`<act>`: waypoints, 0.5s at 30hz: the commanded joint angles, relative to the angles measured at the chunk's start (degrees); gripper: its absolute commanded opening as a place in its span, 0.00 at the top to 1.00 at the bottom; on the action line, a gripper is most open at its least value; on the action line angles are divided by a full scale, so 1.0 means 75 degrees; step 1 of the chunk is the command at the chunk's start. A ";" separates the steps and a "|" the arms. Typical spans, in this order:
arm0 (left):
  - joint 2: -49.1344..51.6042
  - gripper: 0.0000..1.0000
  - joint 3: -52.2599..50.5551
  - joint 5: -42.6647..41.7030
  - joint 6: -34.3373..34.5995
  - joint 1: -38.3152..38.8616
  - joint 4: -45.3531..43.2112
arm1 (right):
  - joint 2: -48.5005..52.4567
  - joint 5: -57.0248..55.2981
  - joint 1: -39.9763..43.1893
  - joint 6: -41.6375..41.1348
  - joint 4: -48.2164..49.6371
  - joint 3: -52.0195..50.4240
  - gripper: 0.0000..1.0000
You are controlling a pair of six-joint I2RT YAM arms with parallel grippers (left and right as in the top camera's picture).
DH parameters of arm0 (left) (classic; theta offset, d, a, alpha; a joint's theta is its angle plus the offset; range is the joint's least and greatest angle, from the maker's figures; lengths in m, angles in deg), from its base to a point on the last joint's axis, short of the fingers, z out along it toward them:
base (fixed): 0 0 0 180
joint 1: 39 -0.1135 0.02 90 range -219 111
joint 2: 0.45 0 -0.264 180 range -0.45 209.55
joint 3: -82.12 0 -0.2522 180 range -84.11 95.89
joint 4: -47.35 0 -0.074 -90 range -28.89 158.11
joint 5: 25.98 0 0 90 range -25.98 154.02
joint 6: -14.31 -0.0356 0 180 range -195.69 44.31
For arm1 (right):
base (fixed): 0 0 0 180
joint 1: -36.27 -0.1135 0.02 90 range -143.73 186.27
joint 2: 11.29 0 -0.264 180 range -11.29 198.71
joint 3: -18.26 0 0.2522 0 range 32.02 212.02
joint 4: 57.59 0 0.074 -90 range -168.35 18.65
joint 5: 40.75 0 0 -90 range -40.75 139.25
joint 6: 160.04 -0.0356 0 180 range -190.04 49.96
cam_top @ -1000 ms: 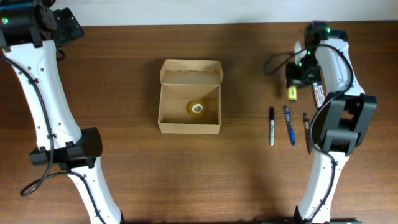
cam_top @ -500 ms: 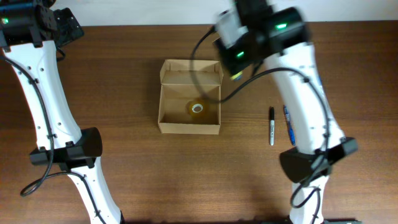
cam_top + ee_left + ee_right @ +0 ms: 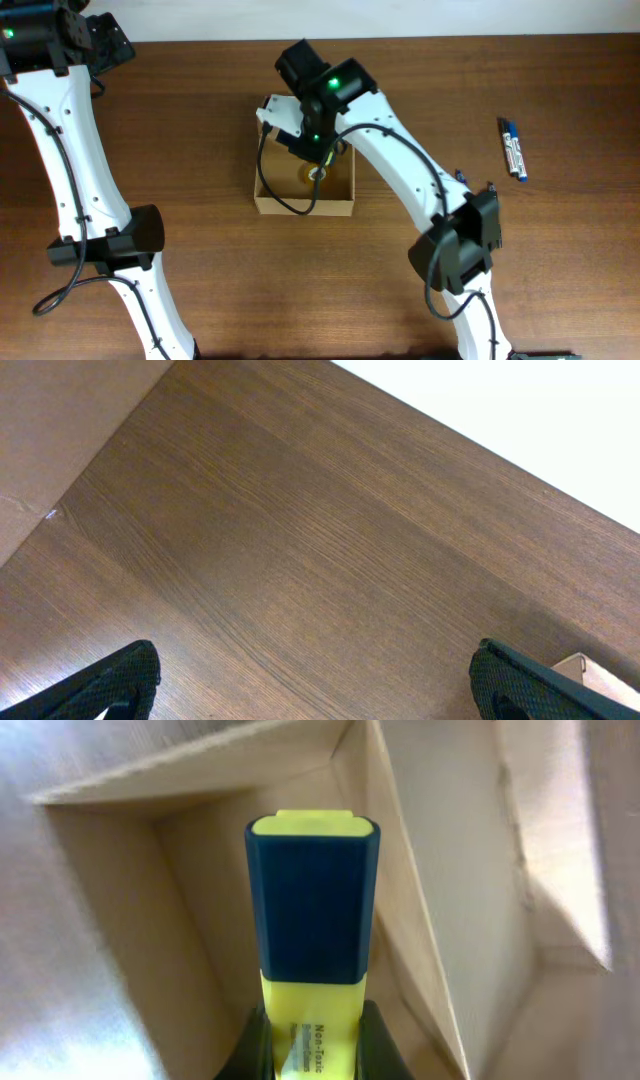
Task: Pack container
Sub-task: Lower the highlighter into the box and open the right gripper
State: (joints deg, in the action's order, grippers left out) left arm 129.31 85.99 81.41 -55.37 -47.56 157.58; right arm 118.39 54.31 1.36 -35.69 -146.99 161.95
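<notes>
Overhead view: tan cardboard container (image 3: 303, 207) near the middle of the wooden table (image 3: 200, 130), open at the top, hinged lid flap standing back on the far side, a roll of tape (image 3: 316, 174) lying on the floor inside. Stretched over it from the near right, the right arm (image 3: 400, 170), wrist directly above the open box and hiding much of the far half. Far off to the right, well apart from the box, a blue pen (image 3: 513, 150) lying on the wood.

Right wrist view: right gripper (image 3: 314, 1038) clenched on a yellow highlighter (image 3: 312, 910), fingers (image 3: 252, 1045) pressing the barrel from both sides, dark blue cap pointing away from the camera into an inner corner of the container. Cap framed by two cardboard walls and the floor; touching or hovering, cannot tell.

Left wrist view: left gripper (image 3: 315, 685) released, fingertips (image 3: 120, 680) spread wide over bare wood. Seen from overhead, left arm (image 3: 70, 150) running up the left edge of the table to the far left corner, well apart from the container.
</notes>
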 commanded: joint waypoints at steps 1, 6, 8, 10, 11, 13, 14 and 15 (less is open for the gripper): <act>-0.0230 0.00 0.0067 0.0058 -0.0090 -0.0032 0.0006 | 0.0254 0.0114 0.0003 0.0198 0.0487 -0.0641 0.96; -0.0230 0.00 0.0067 0.0058 -0.0090 -0.0032 0.0006 | 0.0411 0.0396 0.0000 0.0195 0.1376 -0.1746 0.96; -0.0230 0.00 0.0067 0.0058 -0.0093 -0.0032 0.0006 | 0.0443 0.0393 0.0000 0.0192 0.1612 -0.2119 0.96; -0.0230 0.00 0.0067 0.0058 -0.0090 -0.0032 0.0006 | 0.0516 0.0393 0.0000 0.0192 0.1661 -0.2302 0.96; -0.0230 0.00 0.0067 0.0058 -0.0090 -0.0032 0.0006 | 0.0554 0.0393 0.0006 0.0192 0.1658 -0.2352 0.96; -0.0230 0.00 0.0067 0.0058 -0.0093 -0.0032 0.0006 | 0.0632 0.0393 0.0006 0.0187 0.1594 -0.2384 0.96; -0.0230 0.00 0.0067 0.0058 -0.0090 -0.0032 0.0006 | 0.0647 0.0396 0.0006 0.0187 0.1542 -0.2384 0.96; -0.0230 0.00 0.0067 0.0058 -0.0090 -0.0032 0.0006 | 0.0647 0.0393 -0.0009 0.0154 0.1504 -0.2384 0.94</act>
State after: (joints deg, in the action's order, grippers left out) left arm 129.31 85.99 81.41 -55.35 -47.56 157.58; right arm 122.72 56.10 1.36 -34.79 -135.27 144.23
